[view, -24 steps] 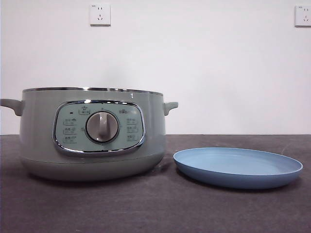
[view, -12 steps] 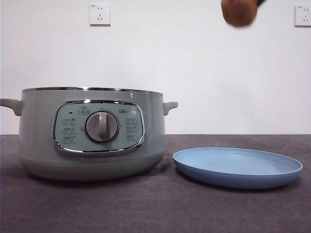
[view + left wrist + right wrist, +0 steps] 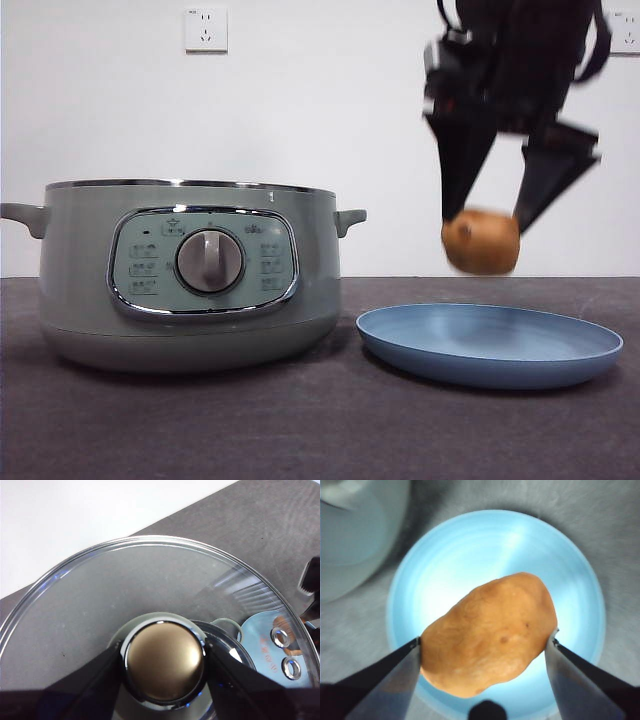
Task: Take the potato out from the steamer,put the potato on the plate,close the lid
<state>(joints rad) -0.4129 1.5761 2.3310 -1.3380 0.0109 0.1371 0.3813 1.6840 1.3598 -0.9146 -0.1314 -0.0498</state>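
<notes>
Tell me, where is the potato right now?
The potato hangs in the air in the right hand, right above the blue plate, beside the green steamer in the front view.

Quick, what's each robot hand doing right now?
Left gripper: shut on the lid knob.
Right gripper: shut on the potato, above the plate.

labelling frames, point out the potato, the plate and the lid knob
potato (image 3: 481, 242), front view, middle of its side
plate (image 3: 560, 362), front view, outer wall
lid knob (image 3: 164, 661), left wrist view, top
</notes>
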